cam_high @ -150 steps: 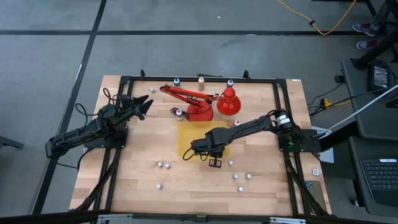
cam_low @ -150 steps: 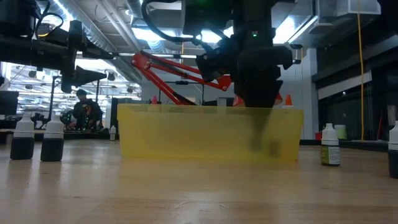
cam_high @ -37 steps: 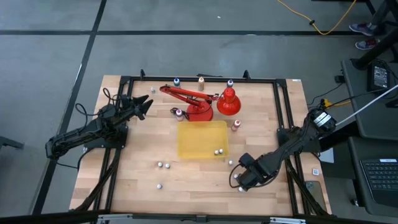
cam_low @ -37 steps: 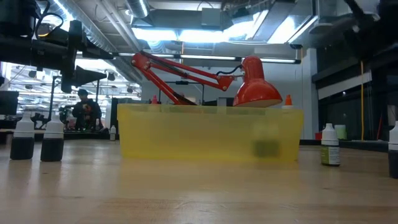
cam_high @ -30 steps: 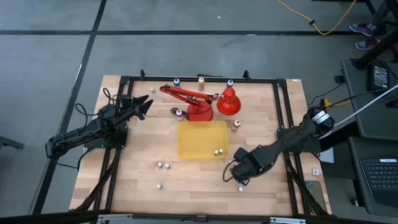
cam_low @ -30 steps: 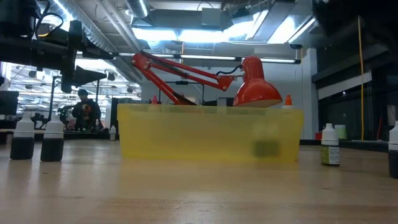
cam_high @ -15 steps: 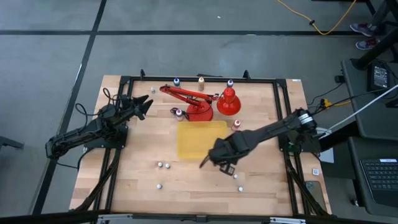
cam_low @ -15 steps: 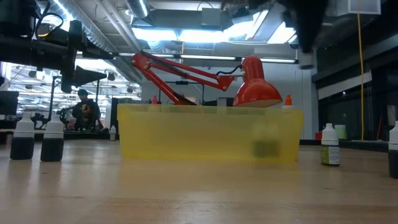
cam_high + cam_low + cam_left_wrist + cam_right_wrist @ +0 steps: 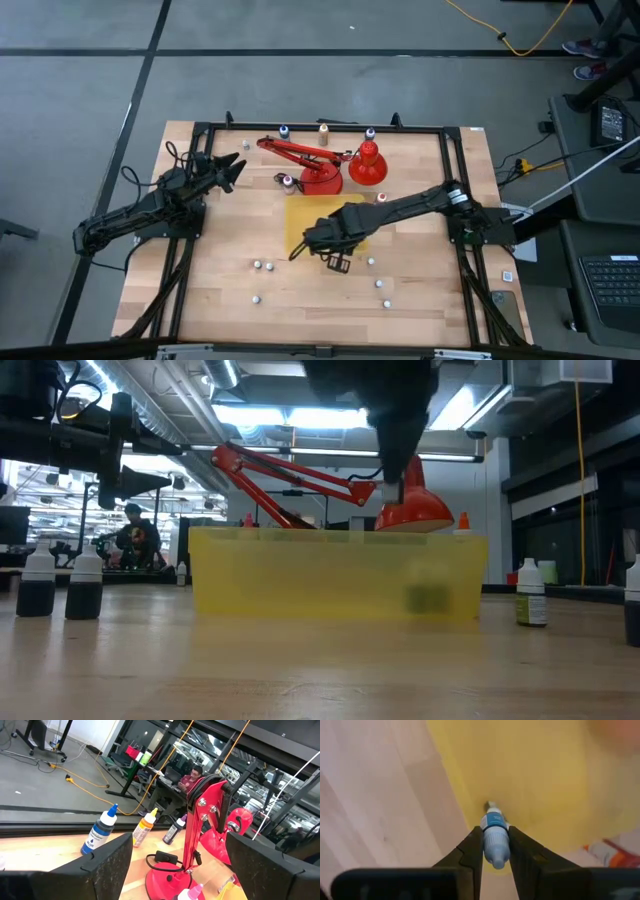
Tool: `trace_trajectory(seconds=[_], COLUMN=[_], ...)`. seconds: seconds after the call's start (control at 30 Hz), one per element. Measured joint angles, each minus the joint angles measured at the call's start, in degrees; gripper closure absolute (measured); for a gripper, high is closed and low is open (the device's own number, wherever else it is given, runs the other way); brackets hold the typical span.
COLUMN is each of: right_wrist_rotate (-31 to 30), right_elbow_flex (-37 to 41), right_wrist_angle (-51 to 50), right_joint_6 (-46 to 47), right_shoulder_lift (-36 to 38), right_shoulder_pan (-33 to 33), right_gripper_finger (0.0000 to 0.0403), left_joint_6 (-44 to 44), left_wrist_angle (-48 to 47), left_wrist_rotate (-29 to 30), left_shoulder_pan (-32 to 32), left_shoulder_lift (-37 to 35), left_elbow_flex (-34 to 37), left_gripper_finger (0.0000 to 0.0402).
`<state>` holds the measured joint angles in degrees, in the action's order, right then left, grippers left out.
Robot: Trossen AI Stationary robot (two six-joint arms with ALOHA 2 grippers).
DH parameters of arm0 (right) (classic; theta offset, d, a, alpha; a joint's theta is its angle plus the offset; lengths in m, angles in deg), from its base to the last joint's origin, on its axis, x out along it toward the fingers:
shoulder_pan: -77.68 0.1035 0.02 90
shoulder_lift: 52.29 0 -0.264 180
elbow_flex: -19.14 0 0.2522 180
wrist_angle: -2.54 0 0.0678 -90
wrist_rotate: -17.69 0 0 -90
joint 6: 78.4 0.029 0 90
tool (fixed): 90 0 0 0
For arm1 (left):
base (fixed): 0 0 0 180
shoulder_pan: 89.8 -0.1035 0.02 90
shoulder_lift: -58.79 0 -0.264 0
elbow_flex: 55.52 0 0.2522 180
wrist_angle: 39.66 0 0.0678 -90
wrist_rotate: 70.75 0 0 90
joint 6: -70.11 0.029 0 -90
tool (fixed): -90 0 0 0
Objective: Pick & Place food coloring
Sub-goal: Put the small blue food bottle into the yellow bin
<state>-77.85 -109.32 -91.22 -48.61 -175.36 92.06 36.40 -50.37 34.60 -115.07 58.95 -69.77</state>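
Observation:
My right gripper (image 9: 337, 262) hangs over the near edge of the yellow tray (image 9: 318, 222), shut on a tiny pale bottle with a blue band (image 9: 494, 836). The low view shows this gripper (image 9: 397, 478) above the tray (image 9: 338, 574). A dark blob (image 9: 430, 598) shows through the tray's wall. Several more small bottles stand upright on the wood near the tray (image 9: 262, 266) (image 9: 382, 293). My left gripper (image 9: 236, 166) waits open at the table's far left, touching nothing. My right gripper pinches the bottle between its two fingers (image 9: 473, 851) on the pale end (image 9: 495, 854) nearest the wrist. The blue-banded end (image 9: 493, 819) sticks out past the fingertips. The fingers come from above, and the bottle is lifted clear over the tray's near edge.
A red desk lamp (image 9: 325, 162) stands just beyond the tray. More bottles line the far edge (image 9: 284, 131) (image 9: 323, 128) (image 9: 369, 132), and two stand by the lamp (image 9: 288, 181) (image 9: 380, 198). A black frame runs round the table (image 9: 455, 200). Bare wood lies at near left.
My right gripper has swept from the near right part of the table, where loose bottles stand, toward the left and slightly toward the far edge, and has ended over the tray's near edge. It has come into the low view from above. The left arm has kept still.

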Motion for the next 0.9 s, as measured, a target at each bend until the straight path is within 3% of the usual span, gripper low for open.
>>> trace_trajectory(seconds=[0.9], right_wrist_rotate=[-0.43], right_elbow_flex=[13.99], right_wrist_angle=[15.32], right_joint_6=[-1.85], right_shoulder_lift=[-3.84], right_shoulder_pan=[-0.71], right_gripper_finger=[0.0321], left_joint_6=[0.00], left_wrist_angle=[0.00], left_wrist_rotate=[0.00], left_shoulder_pan=[0.00], left_shoulder_lift=[-0.01], left_elbow_flex=[0.00], left_gripper_finger=[0.0089])
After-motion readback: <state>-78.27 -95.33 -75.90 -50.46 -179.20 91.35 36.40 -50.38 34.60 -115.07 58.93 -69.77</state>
